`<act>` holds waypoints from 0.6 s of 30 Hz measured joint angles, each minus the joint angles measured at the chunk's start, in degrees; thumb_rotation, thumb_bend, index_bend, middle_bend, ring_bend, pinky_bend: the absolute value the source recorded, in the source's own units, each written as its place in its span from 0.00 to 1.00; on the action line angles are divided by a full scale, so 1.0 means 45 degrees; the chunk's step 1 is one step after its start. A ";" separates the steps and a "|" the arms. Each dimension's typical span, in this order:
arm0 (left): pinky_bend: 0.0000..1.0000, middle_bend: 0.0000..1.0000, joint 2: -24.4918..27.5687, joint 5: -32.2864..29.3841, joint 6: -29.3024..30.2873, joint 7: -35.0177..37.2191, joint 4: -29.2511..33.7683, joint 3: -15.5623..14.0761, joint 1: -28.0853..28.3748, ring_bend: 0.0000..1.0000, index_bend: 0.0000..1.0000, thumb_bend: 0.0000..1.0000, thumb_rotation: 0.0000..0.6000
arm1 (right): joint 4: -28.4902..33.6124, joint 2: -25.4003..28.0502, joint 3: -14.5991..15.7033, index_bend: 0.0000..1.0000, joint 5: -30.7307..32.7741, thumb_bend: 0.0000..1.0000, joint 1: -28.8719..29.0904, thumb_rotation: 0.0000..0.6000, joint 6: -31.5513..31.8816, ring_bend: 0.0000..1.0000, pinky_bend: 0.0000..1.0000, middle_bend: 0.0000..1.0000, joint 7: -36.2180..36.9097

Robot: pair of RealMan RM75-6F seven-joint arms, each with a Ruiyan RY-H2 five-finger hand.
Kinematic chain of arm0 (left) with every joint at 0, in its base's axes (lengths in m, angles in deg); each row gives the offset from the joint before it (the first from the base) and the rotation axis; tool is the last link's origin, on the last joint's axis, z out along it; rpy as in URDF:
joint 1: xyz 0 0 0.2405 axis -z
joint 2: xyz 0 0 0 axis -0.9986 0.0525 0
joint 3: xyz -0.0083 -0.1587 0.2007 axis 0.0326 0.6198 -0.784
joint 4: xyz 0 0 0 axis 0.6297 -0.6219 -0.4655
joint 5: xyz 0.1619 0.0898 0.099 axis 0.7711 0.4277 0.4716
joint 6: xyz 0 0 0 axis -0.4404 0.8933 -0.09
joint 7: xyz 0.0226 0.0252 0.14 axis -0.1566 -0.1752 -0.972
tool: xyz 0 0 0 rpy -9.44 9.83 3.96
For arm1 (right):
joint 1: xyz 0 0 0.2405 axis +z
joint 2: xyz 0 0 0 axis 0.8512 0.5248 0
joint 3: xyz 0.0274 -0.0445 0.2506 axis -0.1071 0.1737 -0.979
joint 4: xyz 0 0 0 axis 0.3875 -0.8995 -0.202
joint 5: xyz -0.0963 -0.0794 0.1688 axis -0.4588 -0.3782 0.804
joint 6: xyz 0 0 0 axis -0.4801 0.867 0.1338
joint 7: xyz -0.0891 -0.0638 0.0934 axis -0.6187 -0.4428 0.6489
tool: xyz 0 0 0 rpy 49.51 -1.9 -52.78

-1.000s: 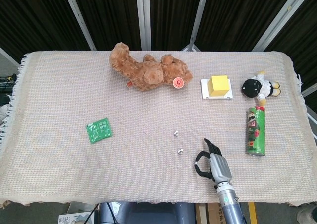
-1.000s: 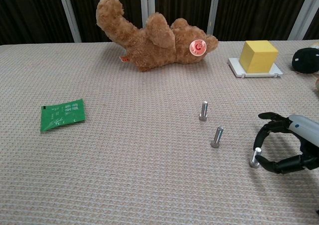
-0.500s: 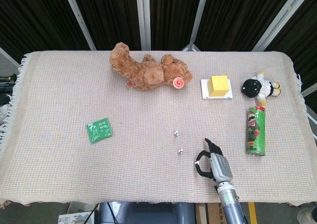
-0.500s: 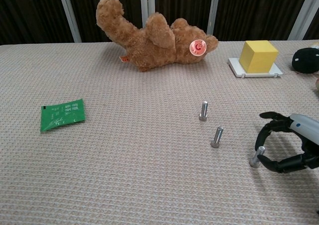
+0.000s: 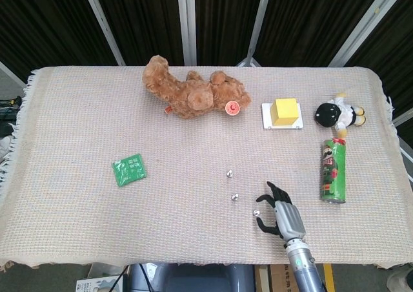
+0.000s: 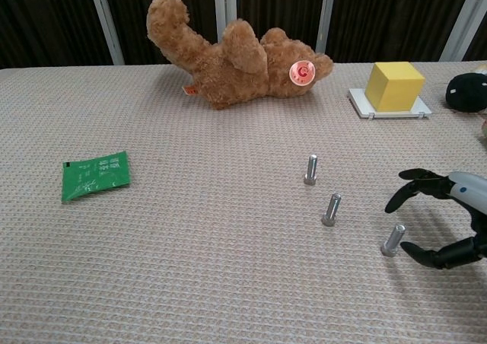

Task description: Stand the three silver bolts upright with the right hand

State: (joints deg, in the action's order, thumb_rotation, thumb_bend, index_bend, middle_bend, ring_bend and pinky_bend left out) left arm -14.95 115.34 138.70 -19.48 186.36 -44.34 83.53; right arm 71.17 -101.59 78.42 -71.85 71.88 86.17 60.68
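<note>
Three silver bolts stand upright on the woven cloth in a slanting row: the far bolt, the middle bolt, and the near bolt. My right hand is just right of the near bolt, fingers spread, a small gap between them and the bolt. It holds nothing. My left hand is out of both views.
A brown teddy bear lies at the back. A yellow cube sits on a white plate, with a black-and-white plush and a green can lying to the right. A green packet lies left.
My right hand let go of the near bolt, spread its fingers and drew back to the right. The bolt stays standing by itself.
</note>
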 measured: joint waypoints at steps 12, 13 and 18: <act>0.08 0.03 0.0069 0.0005 0.0087 0.0237 -0.0010 0.0006 -0.0072 0.01 0.11 0.08 1.00 | 0.1954 0.2788 0.0185 0.17 -0.1264 0.31 -0.0555 1.00 0.1107 0.00 0.04 0.00 0.0130; 0.08 0.03 0.0079 0.0010 0.0097 0.0275 -0.0011 0.0006 -0.0082 0.01 0.11 0.08 1.00 | 0.2117 0.3251 0.0213 0.15 -0.1447 0.31 -0.0672 1.00 0.1288 0.00 0.04 0.00 0.0223; 0.08 0.03 0.0108 0.0112 0.0130 0.0298 0.0011 -0.0038 -0.0110 0.01 0.11 0.08 1.00 | 0.2433 0.5234 0.0396 0.07 -0.2556 0.31 -0.1244 1.00 0.2022 0.00 0.02 0.00 0.1379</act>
State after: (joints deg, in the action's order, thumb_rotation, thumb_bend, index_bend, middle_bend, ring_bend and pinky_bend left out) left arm -14.46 115.85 139.29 -18.13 186.41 -44.51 83.03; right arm 82.12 -78.04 80.20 -83.36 66.28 95.27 66.89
